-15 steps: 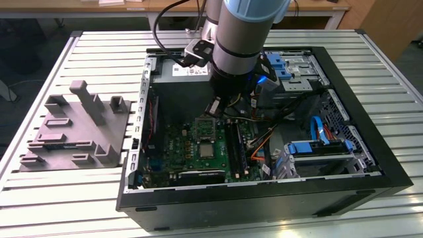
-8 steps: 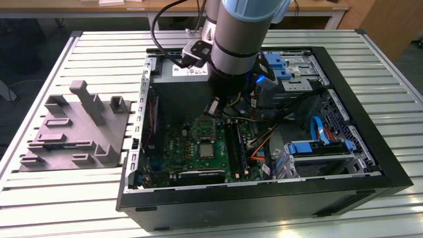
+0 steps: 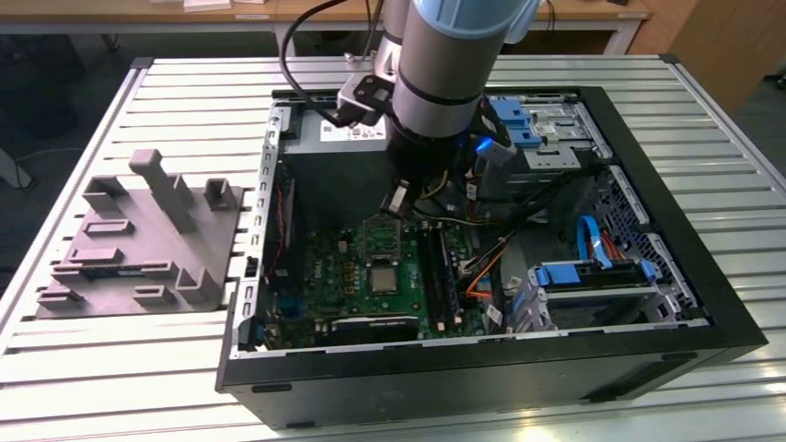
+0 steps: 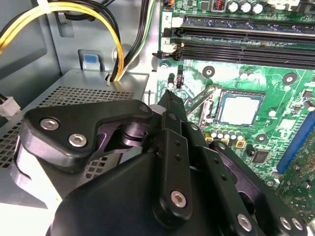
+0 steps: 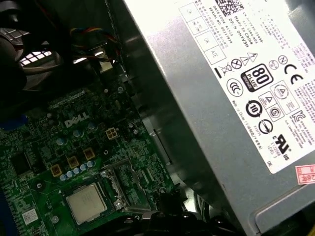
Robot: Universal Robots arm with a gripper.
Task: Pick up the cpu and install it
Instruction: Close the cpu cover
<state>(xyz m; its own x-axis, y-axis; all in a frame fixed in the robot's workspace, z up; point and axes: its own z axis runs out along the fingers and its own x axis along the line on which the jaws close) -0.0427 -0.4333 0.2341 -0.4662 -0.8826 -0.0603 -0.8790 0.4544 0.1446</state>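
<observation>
**Chip in the socket, fingers drawn together beside it**

The arm reaches down into the open computer case (image 3: 687, 304), which lies on the slatted worktop (image 3: 737, 120). Its gripper (image 3: 396, 204) hangs low over the green motherboard (image 3: 331, 276). In the second wrist view the fingers (image 4: 172, 118) look drawn narrow, meeting at a single tip with nothing that I can see between them.

The cpu (image 4: 239, 108) is not in the gripper. It lies flat in its socket on the board, pale top up, and in the first wrist view (image 5: 86, 204) it looks square to the frame around it. A thin metal lever (image 4: 199, 101) stands raised between the fingertip and the chip, close to both. I cannot tell whether the tip touches it.

By my reckoning the placing is done and the work now is about securing the chip. To do that well, the tip should keep to the lever and the frame and stay off the chip's top and the small parts around the socket. Any push should be slow and straight, since a sideways nudge could shift the chip off its seat. The power supply (image 5: 236, 123) and its cables crowd the far side, so the wrist has little room there. The grey moulded tray (image 3: 135, 249) sits well apart, on the exterior view's left.
</observation>
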